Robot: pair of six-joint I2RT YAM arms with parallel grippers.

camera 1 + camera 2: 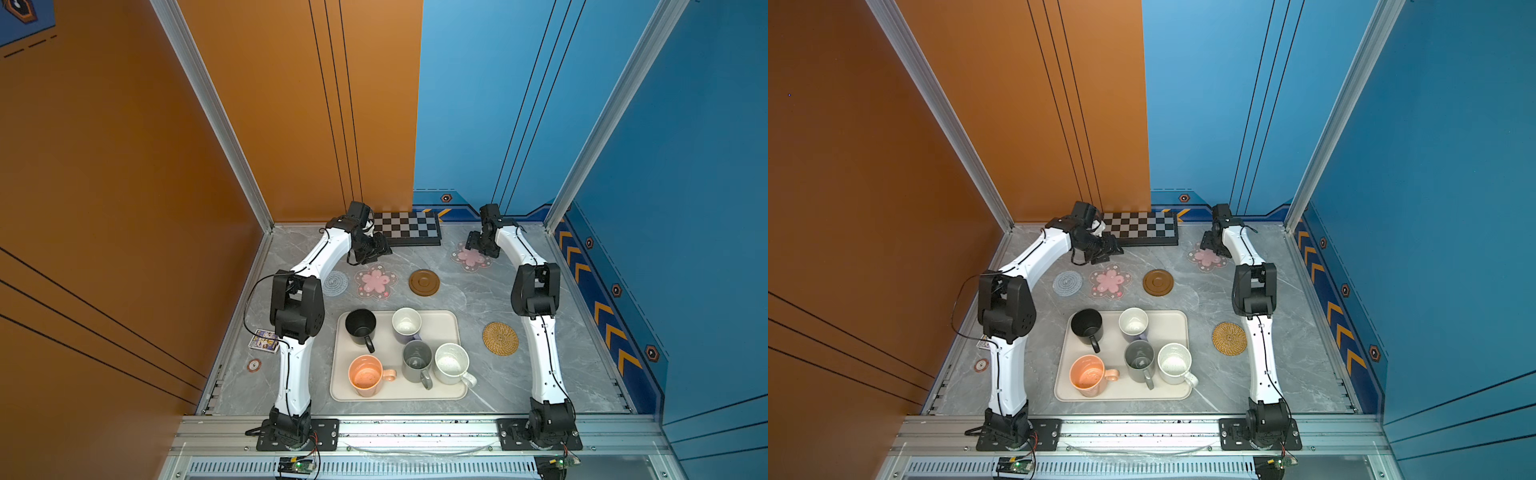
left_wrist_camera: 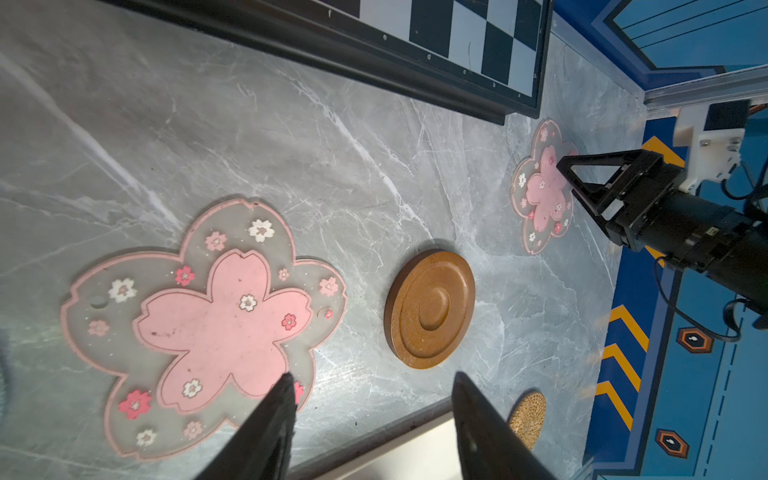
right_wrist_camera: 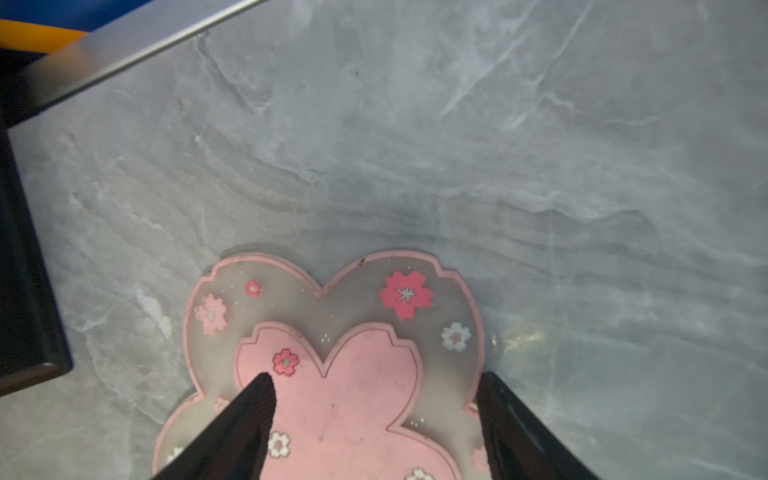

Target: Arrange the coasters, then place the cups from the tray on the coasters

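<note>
My right gripper (image 3: 376,376) stands open and empty, jaws spread low over the right flower coaster (image 1: 468,262), which lies flat on the desk (image 1: 478,299). My left gripper (image 2: 372,376) is open and empty too, above the left flower coaster's (image 2: 216,328) edge. All five cups (image 1: 360,326) sit in the tray (image 1: 440,328).

orange wall (image 1: 104,166) l, blue wall (image 1: 685,166) r, grey marble tabletop (image 1: 478,299)
</note>
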